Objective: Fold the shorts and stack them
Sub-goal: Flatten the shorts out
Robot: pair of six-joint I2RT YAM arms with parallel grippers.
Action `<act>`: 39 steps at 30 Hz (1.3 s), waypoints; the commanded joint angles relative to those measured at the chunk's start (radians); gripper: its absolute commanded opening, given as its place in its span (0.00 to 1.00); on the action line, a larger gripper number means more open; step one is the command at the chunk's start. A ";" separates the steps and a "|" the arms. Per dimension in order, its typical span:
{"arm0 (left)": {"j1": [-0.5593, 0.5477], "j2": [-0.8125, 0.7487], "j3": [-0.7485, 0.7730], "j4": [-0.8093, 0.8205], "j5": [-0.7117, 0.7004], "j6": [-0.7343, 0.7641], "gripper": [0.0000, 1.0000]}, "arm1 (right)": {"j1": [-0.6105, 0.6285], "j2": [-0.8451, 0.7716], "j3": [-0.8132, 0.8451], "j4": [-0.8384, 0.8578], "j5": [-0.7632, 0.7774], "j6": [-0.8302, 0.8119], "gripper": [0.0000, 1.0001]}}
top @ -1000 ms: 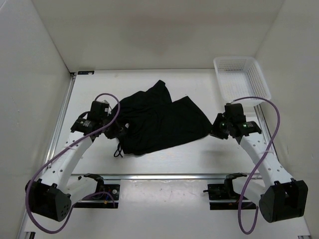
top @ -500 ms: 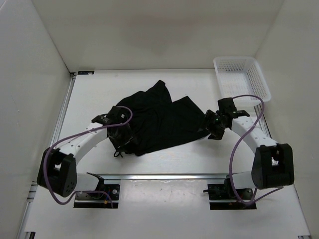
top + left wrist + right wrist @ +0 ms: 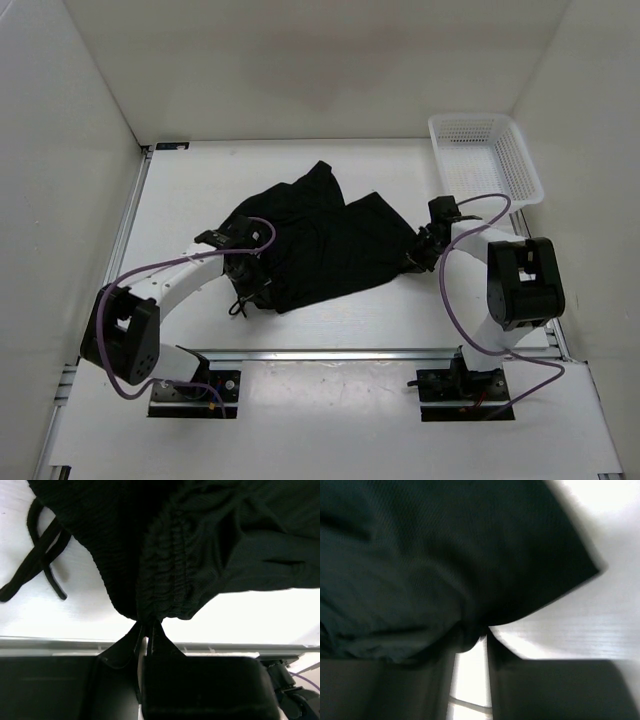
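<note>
The black shorts (image 3: 320, 238) lie spread and rumpled on the white table, legs pointing to the far side and the right. My left gripper (image 3: 250, 280) is at their near left corner. In the left wrist view it (image 3: 148, 624) is shut on the gathered waistband (image 3: 160, 575), and the drawstring (image 3: 42, 565) trails loose on the left. My right gripper (image 3: 420, 255) is at the right leg's edge. In the right wrist view it (image 3: 481, 639) is pinched on the hem of the shorts (image 3: 435, 570), the cloth draped over the left finger.
A white mesh basket (image 3: 485, 160) stands at the far right corner. White walls close in the table on the left, back and right. A metal rail (image 3: 330, 354) runs along the near edge by the arm bases. The drawstring (image 3: 236, 305) lies near the left gripper.
Both arms have folded down low and reached in over the shorts' edges. The left gripper moved right and nearer onto the waistband, the right gripper slightly left onto the hem. The shorts lie as before.
</note>
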 commanded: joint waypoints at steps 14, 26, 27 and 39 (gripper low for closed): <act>0.275 0.334 1.254 -0.334 -0.253 0.364 0.10 | -0.001 0.149 0.867 -0.182 0.046 -0.006 0.00; 0.180 -0.106 0.526 -0.124 -0.101 0.290 0.10 | 0.035 -0.361 0.074 -0.047 0.187 -0.005 0.00; 0.155 -0.140 0.442 -0.092 -0.101 0.266 0.10 | 0.060 -0.389 0.014 -0.035 0.205 -0.005 0.00; 0.130 -0.329 -0.033 -0.113 -0.004 0.040 0.73 | 0.097 -0.627 -0.248 -0.094 0.321 0.092 0.86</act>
